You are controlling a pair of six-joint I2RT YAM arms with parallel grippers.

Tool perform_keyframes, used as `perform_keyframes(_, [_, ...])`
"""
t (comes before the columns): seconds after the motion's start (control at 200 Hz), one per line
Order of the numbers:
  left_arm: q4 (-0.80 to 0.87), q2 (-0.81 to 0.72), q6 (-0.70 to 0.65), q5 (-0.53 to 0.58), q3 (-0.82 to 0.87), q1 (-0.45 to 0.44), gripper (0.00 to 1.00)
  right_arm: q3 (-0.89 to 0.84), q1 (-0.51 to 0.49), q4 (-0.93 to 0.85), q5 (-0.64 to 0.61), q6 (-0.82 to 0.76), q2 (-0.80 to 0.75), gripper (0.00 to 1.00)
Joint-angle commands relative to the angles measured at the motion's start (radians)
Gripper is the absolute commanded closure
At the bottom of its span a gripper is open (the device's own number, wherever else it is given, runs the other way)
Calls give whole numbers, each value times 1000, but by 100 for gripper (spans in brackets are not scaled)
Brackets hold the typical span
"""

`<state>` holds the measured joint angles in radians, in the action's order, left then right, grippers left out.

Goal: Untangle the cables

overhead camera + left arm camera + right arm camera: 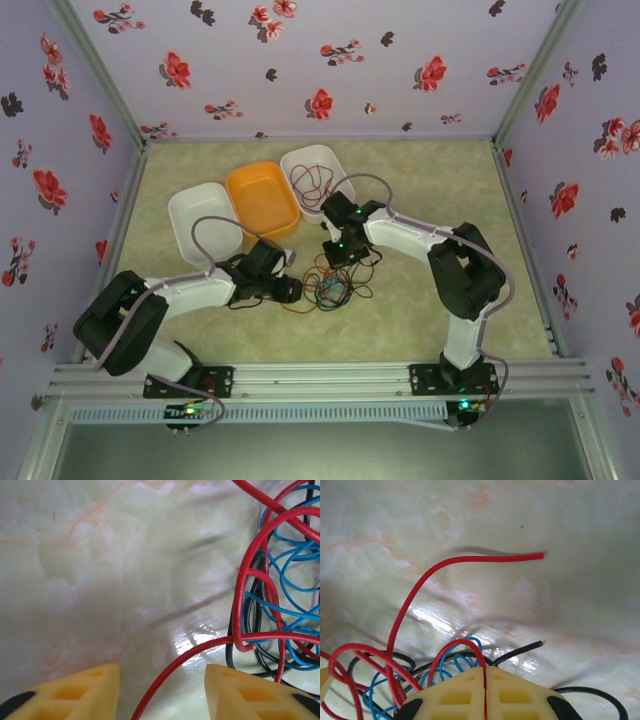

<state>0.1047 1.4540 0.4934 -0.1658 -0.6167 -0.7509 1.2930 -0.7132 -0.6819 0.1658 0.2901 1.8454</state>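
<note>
Three rounded plastic tubs stand at the back of the glossy, marbled table (450, 200): a left white tub (195, 215), an orange tub (262, 205) and a right white tub (320, 160). The right one holds a loop of red wire (312, 180). The cables (330, 288) (280, 605) (375, 680), thin red, black and blue strands in one loose tangle, lie on the table between the grippers. The right gripper (340, 258) (485, 669) has its ribbed yellow fingers pressed together, pinching a red strand. The left gripper (292, 290) (161, 672) stands apart, with a red strand passing between its fingers.
</note>
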Motion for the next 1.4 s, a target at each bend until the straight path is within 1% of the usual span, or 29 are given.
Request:
perform_keyframes(0.0, [3,7,-13,-1,-21,-6,64,-3,12,3,-40,29,-88,93])
perform_keyframes(0.105, [7,-4,-12,18,-20,-6,69,-7,29,-1,-86,55,-133,93])
perform_keyframes(0.265, [11,-14,-19,48,-9,-4,82,-36,55,8,-134,77,-199,93])
perform_keyframes(0.33, [20,-11,-21,62,-8,-4,85,-48,62,16,-153,88,-226,93])
perform_keyframes(0.49, [24,-15,-12,78,5,-1,89,-54,88,13,-180,102,-266,94])
perform_keyframes(0.66, [44,-24,-9,101,5,-1,92,-27,100,-28,-245,100,-314,95])
perform_keyframes(0.875, [50,-20,-6,114,10,8,100,16,100,-73,-335,82,-411,95])
perform_keyframes(1.09, [53,-14,-11,119,8,12,100,65,100,-137,-465,53,-508,95])
perform_keyframes(1.165, [54,-11,-9,122,9,12,100,85,100,-152,-494,35,-538,95])
perform_keyframes(1.395, [66,-9,-9,124,9,15,100,179,100,-206,-626,-25,-588,95])
